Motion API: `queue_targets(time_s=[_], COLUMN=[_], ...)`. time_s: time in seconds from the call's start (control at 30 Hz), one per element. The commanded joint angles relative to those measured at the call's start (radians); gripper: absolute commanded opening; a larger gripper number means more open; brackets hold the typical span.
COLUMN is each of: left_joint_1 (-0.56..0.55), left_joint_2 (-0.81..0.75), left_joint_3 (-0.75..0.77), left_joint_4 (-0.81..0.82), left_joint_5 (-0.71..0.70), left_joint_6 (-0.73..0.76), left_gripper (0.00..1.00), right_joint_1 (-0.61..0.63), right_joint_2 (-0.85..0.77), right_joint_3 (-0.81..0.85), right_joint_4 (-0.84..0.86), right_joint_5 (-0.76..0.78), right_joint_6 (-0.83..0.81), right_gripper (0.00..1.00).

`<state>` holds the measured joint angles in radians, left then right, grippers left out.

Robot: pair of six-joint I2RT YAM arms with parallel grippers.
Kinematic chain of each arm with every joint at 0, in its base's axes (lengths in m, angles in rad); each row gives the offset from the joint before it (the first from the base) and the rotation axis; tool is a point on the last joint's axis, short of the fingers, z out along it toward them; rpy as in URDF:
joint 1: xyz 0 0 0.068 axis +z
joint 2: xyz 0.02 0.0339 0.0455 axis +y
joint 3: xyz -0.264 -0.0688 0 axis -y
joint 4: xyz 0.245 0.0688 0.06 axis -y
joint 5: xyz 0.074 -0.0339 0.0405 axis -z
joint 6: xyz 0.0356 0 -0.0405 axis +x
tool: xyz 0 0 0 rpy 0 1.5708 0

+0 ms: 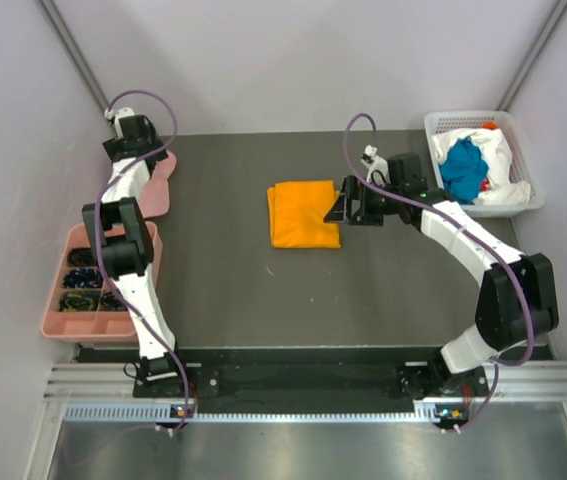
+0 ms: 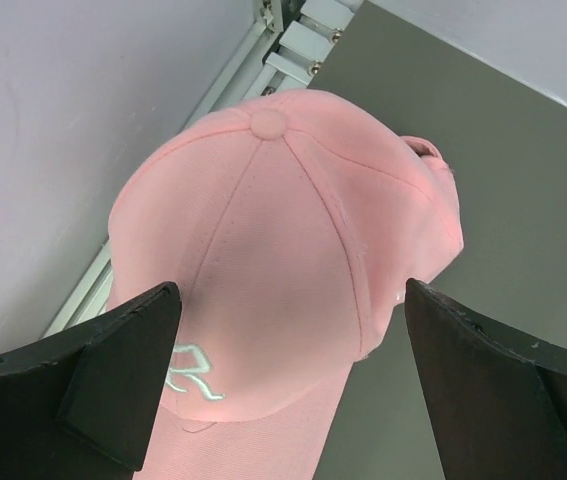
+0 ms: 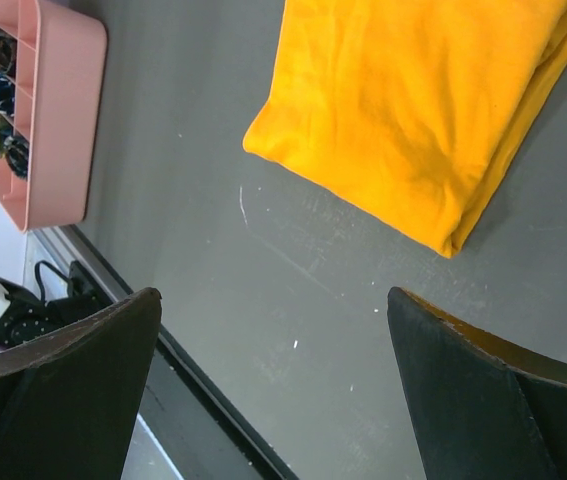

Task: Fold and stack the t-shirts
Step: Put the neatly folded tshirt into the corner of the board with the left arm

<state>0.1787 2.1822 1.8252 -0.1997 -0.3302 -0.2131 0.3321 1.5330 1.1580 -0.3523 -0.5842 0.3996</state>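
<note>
The orange t-shirt (image 1: 303,213) lies folded flat at the middle of the bench (image 1: 213,280), a little toward the far edge. It is close to square, so no long axis can be told, and its sides run roughly parallel to the bench edges. The right wrist view cuts off its far part but shows stacked layers along one edge. The teal t-shirt (image 1: 461,170) and white t-shirt (image 1: 503,160) lie crumpled together in the white basket (image 1: 433,125) at the far right corner, their shapes unreadable. The right gripper (image 1: 348,205) hangs just beside the orange shirt's right edge, fingers spread wide, holding nothing. The left gripper (image 2: 291,298) hovers over a pink cap (image 2: 283,220) at the far left corner, likewise spread and empty. The cap's white embroidered mark (image 2: 195,372) resembles an "R", partly hidden. The contents of the pink tray (image 1: 55,325) on the left edge are indistinct.
</note>
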Motion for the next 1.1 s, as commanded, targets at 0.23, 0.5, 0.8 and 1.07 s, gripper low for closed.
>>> queue_targets(time_s=[0.23, 0.5, 0.8, 1.07], left_joint_1=[0.03, 0.056, 0.056, 0.056], left_joint_2=[-0.061, -0.016, 0.036, 0.08], left_joint_3=[0.031, 0.039, 0.04, 0.04], left_joint_4=[0.052, 0.057, 0.063, 0.068], left_joint_5=[-0.035, -0.029, -0.03, -0.007], left_joint_6=[0.03, 0.018, 0.011, -0.019], left_gripper=[0.98, 0.98, 0.93, 0.88], right_joint_1=[0.013, 0.015, 0.015, 0.013], right_joint_2=[0.024, 0.036, 0.052, 0.055], right_joint_3=[-0.006, 0.003, 0.012, 0.012], right_joint_4=[0.041, 0.035, 0.032, 0.021], right_joint_5=[-0.012, -0.016, -0.014, -0.005], right_joint_6=[-0.011, -0.018, -0.018, -0.019], right_gripper=[0.95, 0.95, 0.95, 0.95])
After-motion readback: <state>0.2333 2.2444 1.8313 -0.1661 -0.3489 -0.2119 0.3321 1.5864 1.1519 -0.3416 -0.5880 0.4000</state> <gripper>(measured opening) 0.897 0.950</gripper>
